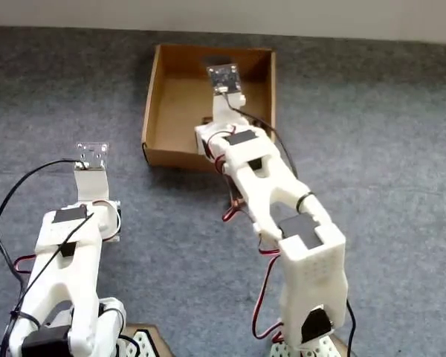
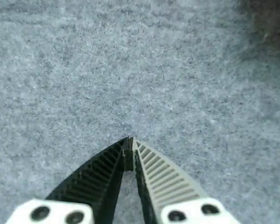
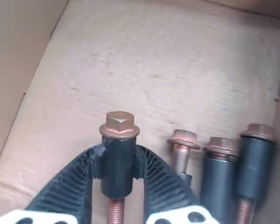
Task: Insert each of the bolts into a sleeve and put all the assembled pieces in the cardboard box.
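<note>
My right gripper is shut on an assembled piece, a copper bolt standing in a dark sleeve, held just above the floor of the cardboard box. Beside it in the box lie three more bolts in sleeves. In the high view the right arm's gripper reaches over the near wall of the open box. My left gripper hangs shut and empty over bare grey carpet, to the left of the box.
Grey carpet covers the table all around the box. The box's walls stand close on both sides of the right gripper. Red and black cables trail from both arms.
</note>
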Robot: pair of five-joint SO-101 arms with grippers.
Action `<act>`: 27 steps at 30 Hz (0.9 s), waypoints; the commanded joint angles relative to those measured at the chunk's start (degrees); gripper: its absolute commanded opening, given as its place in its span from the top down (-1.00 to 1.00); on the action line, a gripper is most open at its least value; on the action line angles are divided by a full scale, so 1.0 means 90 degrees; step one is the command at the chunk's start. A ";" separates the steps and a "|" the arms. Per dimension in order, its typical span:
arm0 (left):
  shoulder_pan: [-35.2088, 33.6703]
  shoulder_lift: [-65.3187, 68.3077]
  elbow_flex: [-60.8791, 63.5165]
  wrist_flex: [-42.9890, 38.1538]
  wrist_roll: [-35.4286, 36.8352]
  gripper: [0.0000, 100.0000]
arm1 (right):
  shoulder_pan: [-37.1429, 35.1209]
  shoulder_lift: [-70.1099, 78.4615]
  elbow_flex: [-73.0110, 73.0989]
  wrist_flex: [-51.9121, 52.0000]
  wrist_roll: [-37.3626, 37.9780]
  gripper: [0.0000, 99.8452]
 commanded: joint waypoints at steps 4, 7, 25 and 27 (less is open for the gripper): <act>0.0112 0.0015 -0.0015 -0.0088 0.0020 0.98 | -0.0054 -0.0103 -0.0317 0.0034 0.0020 0.98; 0.0112 0.0015 -0.0015 -0.0088 0.0020 0.98 | -0.0054 -0.0093 -0.0308 0.0034 0.0020 0.97; 0.0112 0.0015 -0.0015 -0.0088 0.0020 0.98 | 0.0122 -0.0542 -0.0777 0.0698 0.0049 0.79; 0.0112 0.0015 -0.0015 -0.0088 0.0020 0.98 | 0.0269 -0.0864 -0.0991 0.1060 0.0059 0.79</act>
